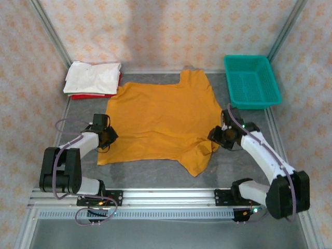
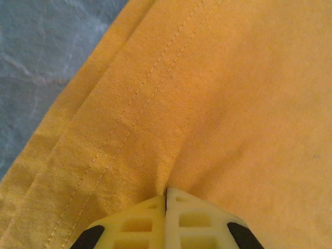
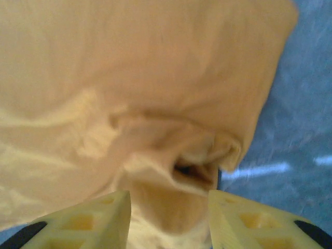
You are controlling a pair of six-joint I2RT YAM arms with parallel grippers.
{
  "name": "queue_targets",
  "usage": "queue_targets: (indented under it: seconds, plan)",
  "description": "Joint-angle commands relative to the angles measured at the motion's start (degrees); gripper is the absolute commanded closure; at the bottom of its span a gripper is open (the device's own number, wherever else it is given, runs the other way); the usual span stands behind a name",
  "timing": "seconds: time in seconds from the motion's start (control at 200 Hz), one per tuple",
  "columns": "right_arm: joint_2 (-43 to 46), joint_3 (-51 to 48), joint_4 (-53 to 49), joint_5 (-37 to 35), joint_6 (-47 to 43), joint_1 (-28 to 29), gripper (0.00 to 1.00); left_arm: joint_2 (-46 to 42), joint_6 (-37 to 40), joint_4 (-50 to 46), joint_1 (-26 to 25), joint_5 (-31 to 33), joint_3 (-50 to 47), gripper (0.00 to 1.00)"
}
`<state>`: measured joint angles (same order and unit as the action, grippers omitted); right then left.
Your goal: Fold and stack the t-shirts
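Orange t-shirt [image 1: 161, 119] lies spread mid-worktop [image 1: 155, 168], plain side up, its near-right sleeve rumpled. White t-shirt [image 1: 93, 77] sits folded on the red t-shirt [image 1: 85, 96] at the far left corner. Teal basket [image 1: 244, 58] is far right, well apart.

Left hand [image 2: 166, 194] is pinched tight on the orange shirt's left edge, beside the double-stitched hem; cloth puckers into its tips. Right hand [image 3: 168, 199] stands half-wide, fingers either side of a bunched fold near the right sleeve, not visibly gripping it.

Risks, as I judge them:
- The right hand closes on that loose bunch and catches one layer only, or too little, so the fold comes out skewed.
- An uneven lift, left side held and right side slipping, would drag the shirt askew across the worktop.
- The rumpled sleeve may get trapped inside the fold.
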<state>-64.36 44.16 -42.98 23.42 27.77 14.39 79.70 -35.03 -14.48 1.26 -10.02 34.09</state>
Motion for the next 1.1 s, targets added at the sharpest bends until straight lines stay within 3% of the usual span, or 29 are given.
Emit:
queue_targets:
  seconds: [0.0, 0.175, 0.355, 0.455, 0.545, 0.676, 0.861, 1.091]
  plan:
    - [3.1, -6.5, -0.2, 2.7, 7.0, 1.8, 0.59, -3.3, 2.6, -8.9, -3.1, 0.7, 1.8, 1.00]
    - [5.2, -13.2, 7.3, 5.6, 10.6, 4.9, 0.61, -10.3, 1.1, -11.4, -5.6, 1.9, 1.1, 0.98]
    - [2.2, -16.9, 16.7, 5.7, 11.3, 7.2, 0.65, -14.6, 0.8, -11.8, -5.7, 3.1, -0.7, 0.96]
    - [-1.1, -16.4, 16.8, 3.8, 10.6, 8.8, 0.67, -14.1, 0.7, -11.9, -5.7, 2.0, -0.7, 0.96]
    - [-1.8, -16.1, 15.7, 2.8, 10.9, 9.7, 0.81, -13.6, 0.7, -11.6, -5.7, 1.4, -0.8, 0.96]
    - [0.4, -11.9, 5.8, -0.7, 12.7, 11.2, 1.00, -13.5, 0.2, -10.8, -5.7, 1.1, -0.7, 0.96]
    - [4.1, -2.2, -12.9, -4.9, 19.5, 17.7, 1.00, -10.7, 0.8, -8.4, -5.8, 1.5, -0.2, 0.95]
    - [6.3, 4.1, -27.4, -10.7, 28.2, 22.8, 1.00, -6.7, 1.7, -5.7, -5.8, 0.3, -0.1, 0.95]
